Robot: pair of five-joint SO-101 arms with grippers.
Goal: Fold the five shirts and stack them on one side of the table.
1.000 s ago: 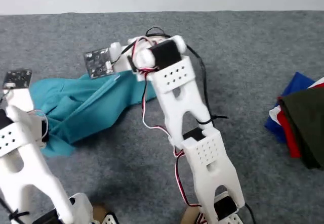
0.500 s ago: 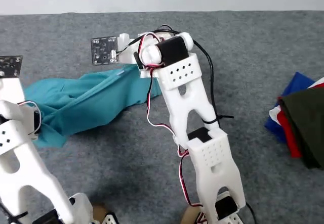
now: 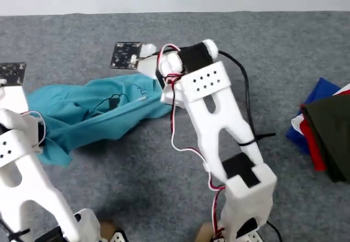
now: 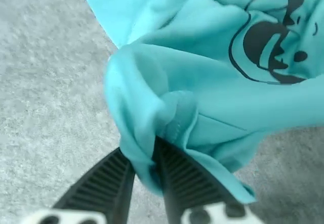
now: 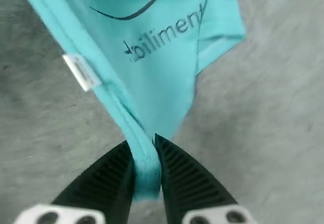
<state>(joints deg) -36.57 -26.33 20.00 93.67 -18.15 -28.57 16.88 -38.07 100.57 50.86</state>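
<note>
Teal shirt (image 3: 93,113) runs long-ways left to right on the left half of the tabletop (image 3: 273,45). We hold both ends: our left gripper (image 4: 144,168) is clamped on a bunched fold near the left edge, our right gripper (image 5: 145,171) pinches the hem near the middle.

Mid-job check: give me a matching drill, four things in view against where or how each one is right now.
1. teal shirt
2. left end effector
3. right end effector
4. pile of shirts

a. shut on a hem by the white label
b. at the high view's right edge
c. shut on bunched fabric
d. stretched between the two end effectors

Pairs: 1-d, 2-c, 3-a, 4-b
</note>
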